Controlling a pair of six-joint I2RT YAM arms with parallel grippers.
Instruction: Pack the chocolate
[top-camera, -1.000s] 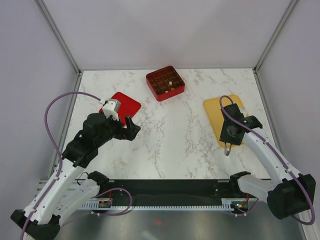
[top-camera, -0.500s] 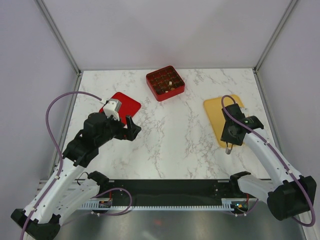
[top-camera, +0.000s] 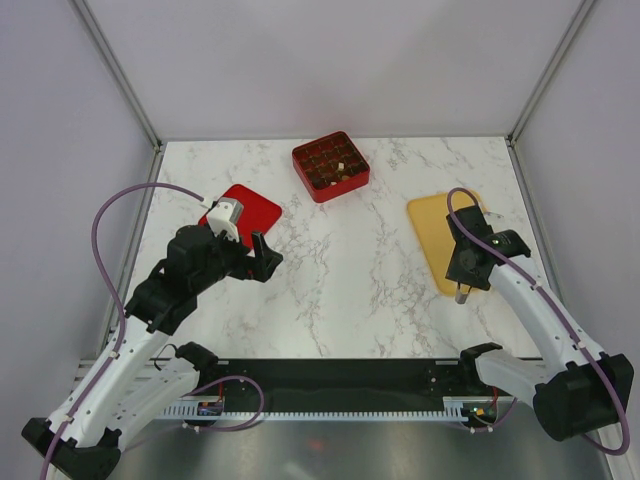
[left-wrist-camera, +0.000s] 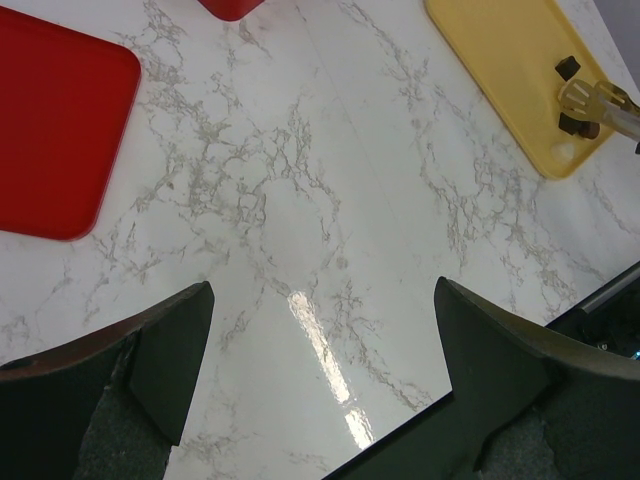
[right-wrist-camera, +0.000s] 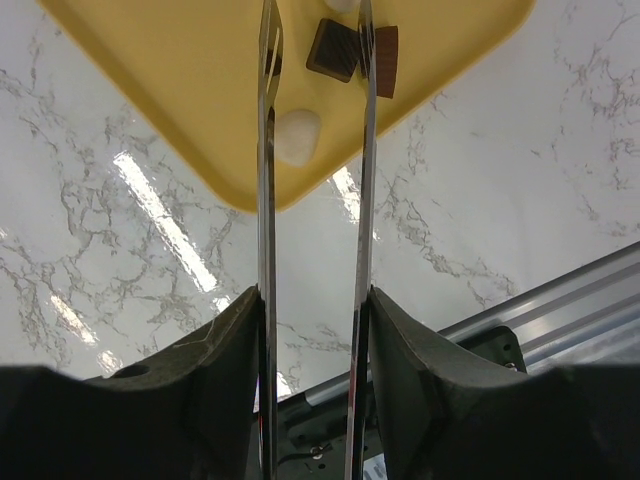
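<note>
Right hand (right-wrist-camera: 316, 30) hovers over the near corner of a yellow tray (right-wrist-camera: 170, 80) on the right side of the marble desk (top-camera: 350, 290). Its two thin metal fingers (right-wrist-camera: 268, 200) are held apart and parallel, gripping nothing. Loose chocolate (right-wrist-camera: 385, 47) lies on the tray beneath. A dark square (right-wrist-camera: 333, 50) sits between the fingers near their tips, and a pale cream piece (right-wrist-camera: 297, 135) sits between them close to the left finger. A brown piece rests just outside the right finger. The fingertips do not touch the tray.

At the far centre of the desk stands a red gridded box (top-camera: 330, 166), well apart from the tray. Some of its cells hold more pieces, mostly dark and one pale.

Left hand (left-wrist-camera: 322, 295) hangs above bare marble on the left, its dark fingers spread wide and empty, just beside the near edge of a flat red lid (top-camera: 247, 208).
</note>
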